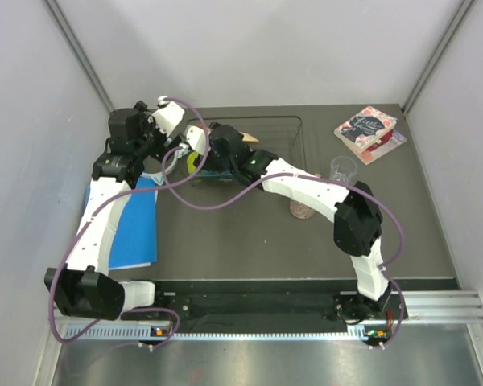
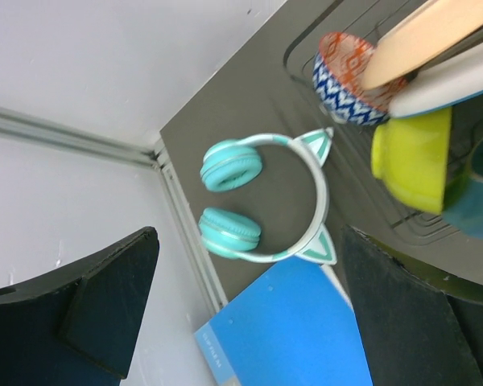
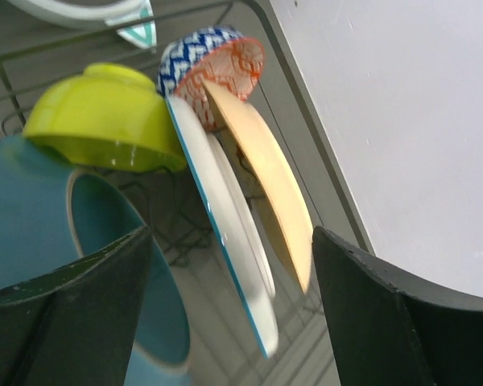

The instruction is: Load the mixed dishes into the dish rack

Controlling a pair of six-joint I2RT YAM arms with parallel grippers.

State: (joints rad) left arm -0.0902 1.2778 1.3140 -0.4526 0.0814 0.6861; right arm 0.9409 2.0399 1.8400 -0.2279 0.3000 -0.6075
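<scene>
The dish rack (image 1: pixel 299 138) is at the back of the table. In the rack's left end, the cream plate (image 3: pixel 267 181) and the white plate (image 3: pixel 225 241) stand on their edges, side by side. The small red-blue bowl (image 3: pixel 217 68) touches their far ends. The small yellow-green bowl (image 3: pixel 105 117) is tipped over beside them, next to a teal plate (image 3: pixel 32 217).

The right gripper (image 3: pixel 233 322) is over that end of the rack. Its fingers are wide apart and hold nothing.

The left gripper (image 2: pixel 249 322) is just left of the rack, fingers wide apart too, holding nothing. Below it, left of the rack, lie teal headphones (image 2: pixel 266 197) and a blue folder (image 2: pixel 290 338)
</scene>
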